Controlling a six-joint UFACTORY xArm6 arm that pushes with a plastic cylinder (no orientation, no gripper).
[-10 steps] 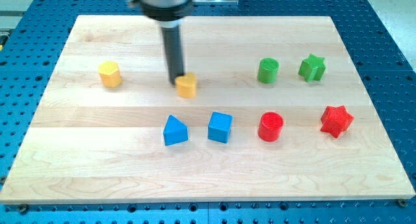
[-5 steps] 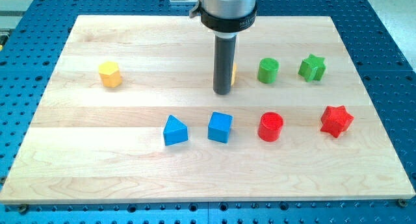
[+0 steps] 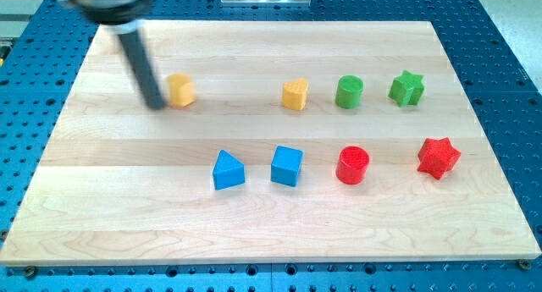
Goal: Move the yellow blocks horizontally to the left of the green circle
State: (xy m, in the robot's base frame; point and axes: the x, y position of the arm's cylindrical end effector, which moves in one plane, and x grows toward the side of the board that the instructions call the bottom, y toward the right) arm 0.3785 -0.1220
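Camera view shows my tip [image 3: 156,105], a bare rod with no pincer, touching the left yellow block [image 3: 179,90]; the other yellow block [image 3: 295,95] sits just left of the green circle [image 3: 349,92]; next, I judge, a steady rightward push along that row.

Block and board colours

Two yellow blocks [image 3: 180,90] [image 3: 295,95], two green [image 3: 349,91] [image 3: 407,88], two blue [image 3: 228,170] [image 3: 287,166] and two red [image 3: 353,165] [image 3: 438,157] are shown on a pale striped wooden board [image 3: 127,207].

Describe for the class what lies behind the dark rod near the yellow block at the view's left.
Behind the rod, only bare wooden board shows. My tip rests just left of the yellow block, which is fully visible. The strip of board directly behind the rod is covered, so it cannot be checked.
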